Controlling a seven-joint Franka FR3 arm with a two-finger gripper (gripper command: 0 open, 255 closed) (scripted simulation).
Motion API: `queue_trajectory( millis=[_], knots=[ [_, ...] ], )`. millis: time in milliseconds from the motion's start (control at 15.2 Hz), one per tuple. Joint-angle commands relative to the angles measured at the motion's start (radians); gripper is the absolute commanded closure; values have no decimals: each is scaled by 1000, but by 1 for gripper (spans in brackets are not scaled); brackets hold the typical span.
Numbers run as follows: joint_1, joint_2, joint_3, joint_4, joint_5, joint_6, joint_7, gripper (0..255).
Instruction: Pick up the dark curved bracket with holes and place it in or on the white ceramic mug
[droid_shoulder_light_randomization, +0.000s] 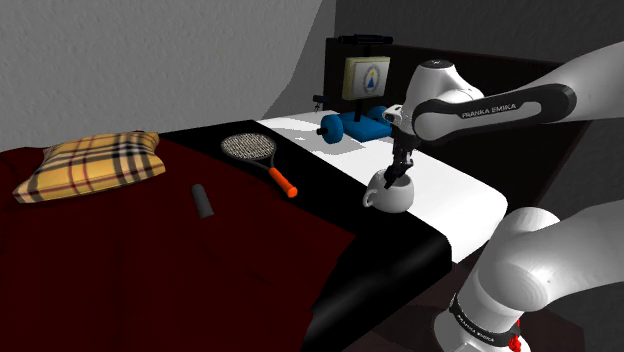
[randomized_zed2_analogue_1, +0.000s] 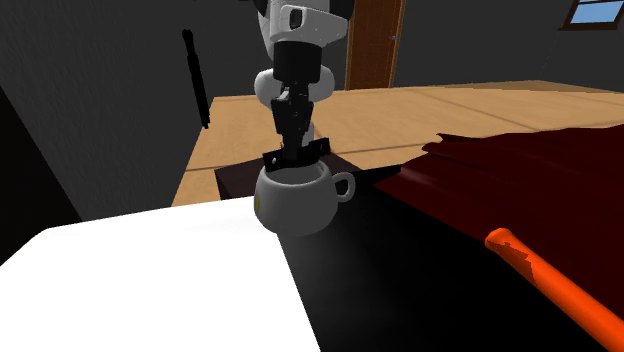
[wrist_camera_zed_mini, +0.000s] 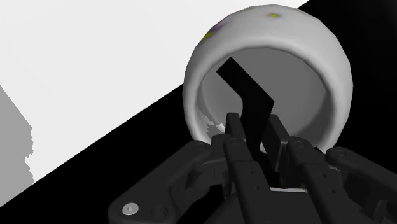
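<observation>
The dark curved bracket (wrist_camera_zed_mini: 245, 102) is hanging clamped between the fingers of the gripper (wrist_camera_zed_mini: 253, 130). Its bent free end is reaching over the mouth of the white mug (wrist_camera_zed_mini: 286, 28), and it is gripped near one end, likely so the rest can drop inside on release. The mug is sitting on the bed's black part, at the edge of the white strip (droid_shoulder_light_randomization: 450, 200), its handle pointing to three o'clock in the second exterior view. Its interior is looking bare apart from the bracket. A racket (droid_shoulder_light_randomization: 255, 152) is lying at ten o'clock of the mug in the shoulder view.
</observation>
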Motion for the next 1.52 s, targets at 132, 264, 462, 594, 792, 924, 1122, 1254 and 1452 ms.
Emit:
queue_trajectory(
  millis=[132, 264, 462, 594, 792, 924, 1122, 1254, 1452],
  knots=[
    [-3, 5, -2, -7, -1, 0, 0, 255],
    [-3, 5, -2, -7, 0, 1, 0, 255],
    [-2, 10, -3, -1, 1, 0, -2, 0],
    [-2, 11, -3, -1, 1, 1, -2, 0],
    [0, -18, 11, 11, 10, -41, -3, 0],
    [5, -56, 35, 51, 29, -120, -8, 0],
    [8, -69, 44, 68, 37, -151, -10, 0],
    [8, -69, 44, 68, 37, -151, -10, 0],
    [8, -69, 44, 68, 37, -151, -10, 0]
  ],
)
